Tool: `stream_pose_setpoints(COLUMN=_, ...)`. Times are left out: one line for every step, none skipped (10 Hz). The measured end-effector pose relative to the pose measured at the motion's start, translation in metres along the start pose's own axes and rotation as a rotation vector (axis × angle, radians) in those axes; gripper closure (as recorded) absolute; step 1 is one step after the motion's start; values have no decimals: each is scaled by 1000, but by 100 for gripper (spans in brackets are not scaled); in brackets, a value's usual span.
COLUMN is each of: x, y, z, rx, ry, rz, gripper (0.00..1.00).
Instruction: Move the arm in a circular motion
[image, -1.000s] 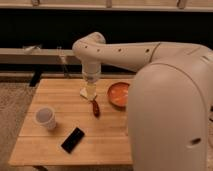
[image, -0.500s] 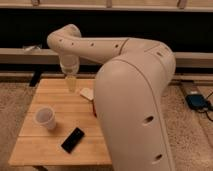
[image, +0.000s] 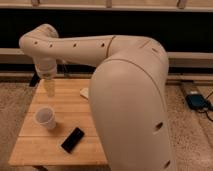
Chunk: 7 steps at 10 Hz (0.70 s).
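Note:
The cream-white arm (image: 125, 85) fills the right and middle of the camera view, its thick near segment covering the right half of the wooden table (image: 35, 142). It reaches left to an elbow near the upper left, then turns down. Its yellowish translucent tip, the gripper (image: 50, 89), hangs over the table's far left part, above and behind a white paper cup (image: 46, 118). It touches nothing that I can see.
A black phone (image: 73, 139) lies flat on the table near the front. A pale object (image: 85, 93) peeks out beside the arm at mid-table. A dark wall with a ledge runs behind. A blue device with a cable (image: 196, 102) lies on the floor at right.
The arm has swung left and nearer the camera; its tip moved from table centre toward the far left. The orange bowl and red object seen earlier are now hidden behind the arm.

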Motion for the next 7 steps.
stream_pose_setpoints(x=-16, y=9, z=-3, rx=1, ry=-17, rz=-29, gripper=20)
stream_pose_setpoints(x=-36, y=22, z=-8, rx=-3, ry=-42, rz=-63, gripper=20)
stream_pose_setpoints(x=-50, y=35, z=-12, rx=-4, ry=-60, rz=-90, gripper=20)
stream_pose_setpoints(x=-67, y=52, z=-17, rx=-9, ry=-83, rz=-115, gripper=20)
stream_pose_setpoints(x=-76, y=64, z=-21, rx=-12, ry=-97, rz=-127, gripper=20)
stream_pose_setpoints(x=-82, y=83, z=-28, rx=-17, ry=-112, rz=-136, gripper=20)
stream_pose_setpoints(x=-80, y=96, z=-33, rx=-20, ry=-120, rz=-135, gripper=20)
